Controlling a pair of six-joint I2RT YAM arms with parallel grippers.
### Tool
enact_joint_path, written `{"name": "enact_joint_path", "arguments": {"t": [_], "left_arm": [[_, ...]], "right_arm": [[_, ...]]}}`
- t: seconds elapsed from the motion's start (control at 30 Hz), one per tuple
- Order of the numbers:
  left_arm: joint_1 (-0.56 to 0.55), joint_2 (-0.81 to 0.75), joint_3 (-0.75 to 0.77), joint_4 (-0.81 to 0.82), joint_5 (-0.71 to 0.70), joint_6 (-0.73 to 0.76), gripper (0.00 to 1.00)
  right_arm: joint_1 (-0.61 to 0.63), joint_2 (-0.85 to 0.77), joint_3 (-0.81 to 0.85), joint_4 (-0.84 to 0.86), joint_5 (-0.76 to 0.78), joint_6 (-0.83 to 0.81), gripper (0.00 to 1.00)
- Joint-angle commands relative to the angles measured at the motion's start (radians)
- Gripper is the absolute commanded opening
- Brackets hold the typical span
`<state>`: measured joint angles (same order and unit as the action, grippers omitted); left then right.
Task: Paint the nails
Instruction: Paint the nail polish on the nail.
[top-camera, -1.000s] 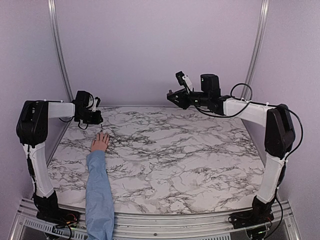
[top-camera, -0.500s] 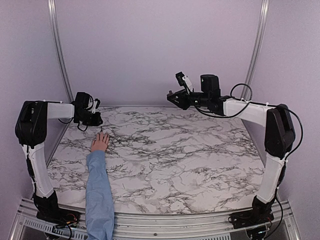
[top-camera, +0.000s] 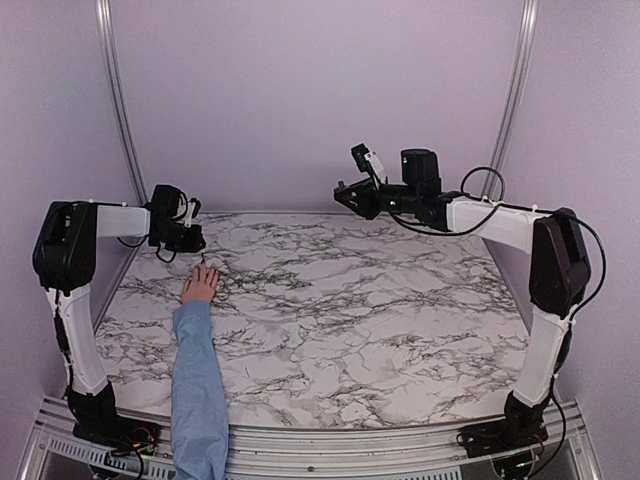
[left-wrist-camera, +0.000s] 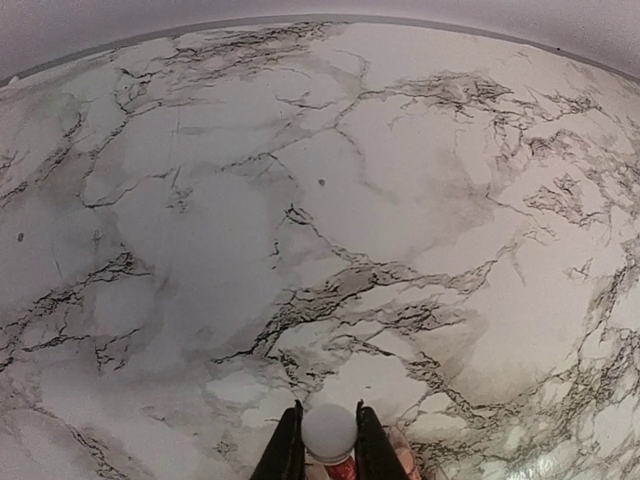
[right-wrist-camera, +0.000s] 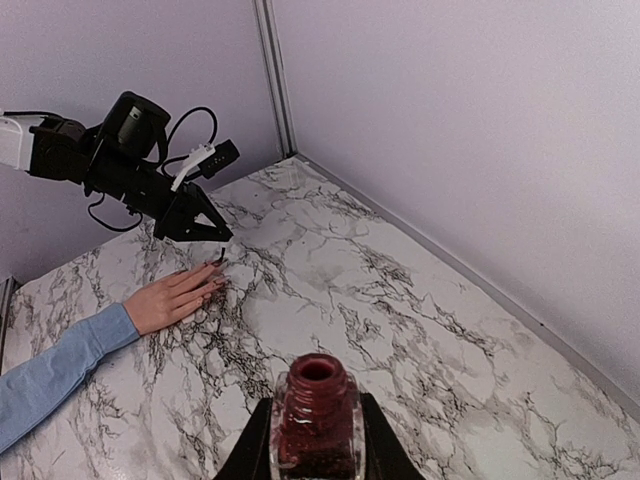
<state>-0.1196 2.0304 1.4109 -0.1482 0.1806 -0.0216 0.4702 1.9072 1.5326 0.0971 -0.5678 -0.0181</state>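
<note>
The left tool (left-wrist-camera: 328, 446) pinched the brush cap (left-wrist-camera: 329, 428) near the nails (right-wrist-camera: 212, 284); the right tool (right-wrist-camera: 316, 452) clamped the open polish bottle (right-wrist-camera: 317, 405) aloft, where a tilt might spill it.

We find the hand (top-camera: 200, 285) flat on the table (top-camera: 380, 330), its sleeve (top-camera: 195, 380) trailing back toward the near edge. Just beyond its fingertips hangs the left gripper (top-camera: 198, 243), with a brush cap (left-wrist-camera: 330, 432) between its jaws. Far to the hand's right and farther back, raised above the table, the right gripper (top-camera: 342, 195) holds the bottle (right-wrist-camera: 318, 418).
</note>
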Motion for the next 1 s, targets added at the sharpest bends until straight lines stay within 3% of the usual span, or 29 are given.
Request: {"name": "enact_joint_path", "arguments": {"t": [0.0, 0.97], "left_arm": [[0.005, 0.027, 0.035, -0.028, -0.014, 0.004, 0.0], [0.005, 0.071, 0.135, -0.062, -0.034, 0.0, 0.0]], "right_arm": [[-0.009, -0.013, 0.032, 0.021, -0.007, 0.011, 0.0], [-0.017, -0.006, 0.045, 0.023, -0.01, 0.012, 0.0]]}}
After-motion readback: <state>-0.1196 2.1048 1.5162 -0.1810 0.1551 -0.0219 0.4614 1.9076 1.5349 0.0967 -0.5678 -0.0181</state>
